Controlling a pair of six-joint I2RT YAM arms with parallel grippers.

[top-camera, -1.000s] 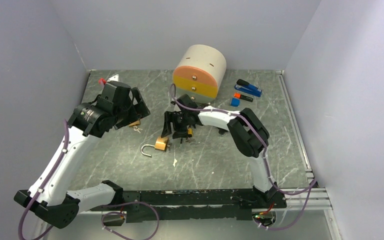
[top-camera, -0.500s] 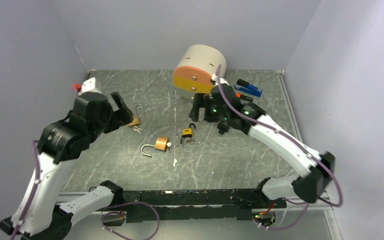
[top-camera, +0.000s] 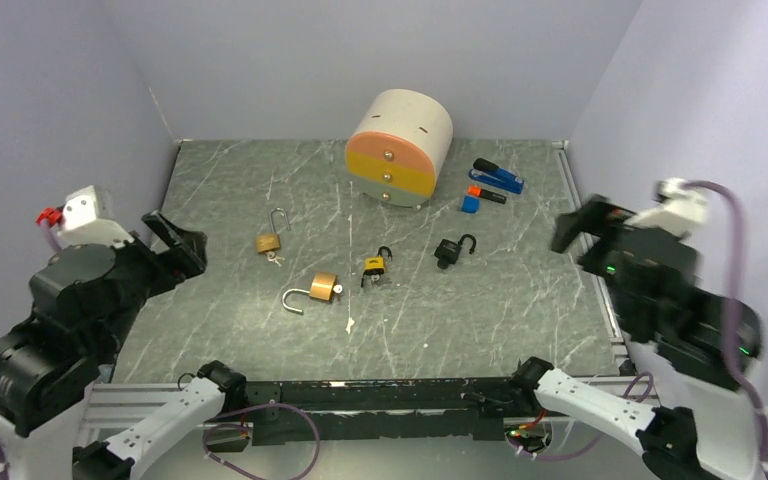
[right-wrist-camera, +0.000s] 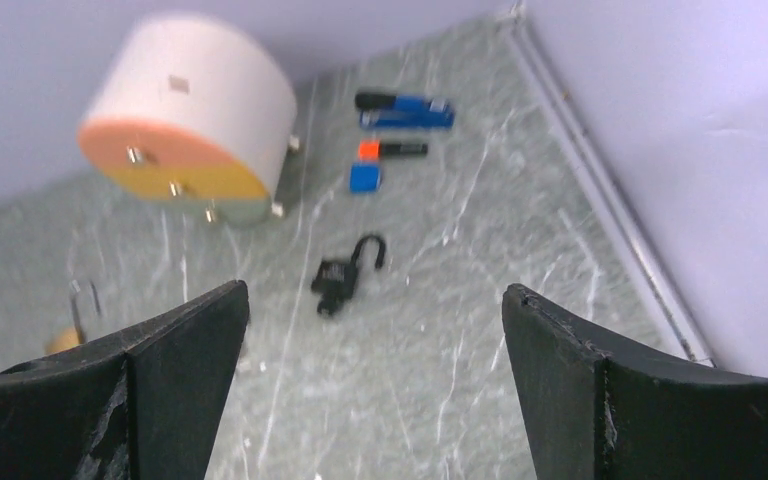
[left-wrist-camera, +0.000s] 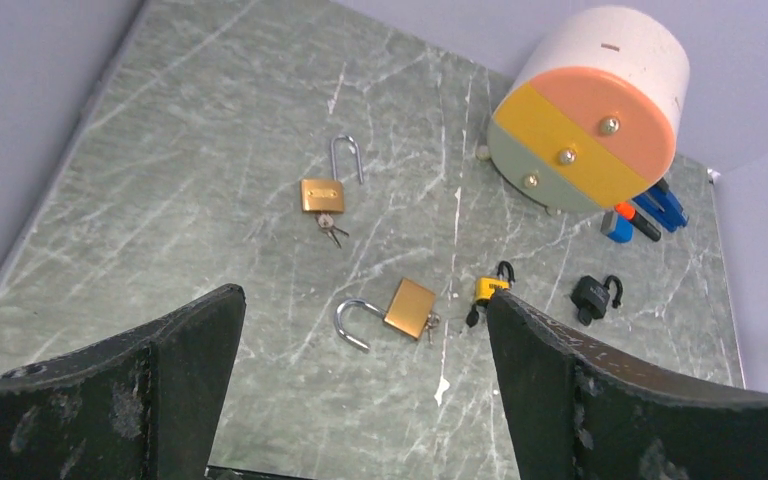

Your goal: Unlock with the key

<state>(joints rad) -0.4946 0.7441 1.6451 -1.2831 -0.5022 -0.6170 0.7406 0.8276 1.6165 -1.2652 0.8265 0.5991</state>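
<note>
Left gripper: it is hanging high over the near left of the table. Its fingers are spreading wide and holding nothing.
Right gripper: it is hanging high over the right side. Its fingers are spreading wide and holding nothing.
Small gold padlock: it is lying on the far left, loop pointing to the far wall, with keys sticking out of its near end.
Big gold padlock: it is lying in the middle, nearer than the rest, its loop swinging open to the left.
Yellow padlock: it is lying just right of the big gold one, not touching it.
Black padlock: it is lying right of the yellow one, loop open.
Round drawer box: it is sitting by the far wall.
Blue stapler, orange marker, blue block: they are lying close together on the far right.
</note>
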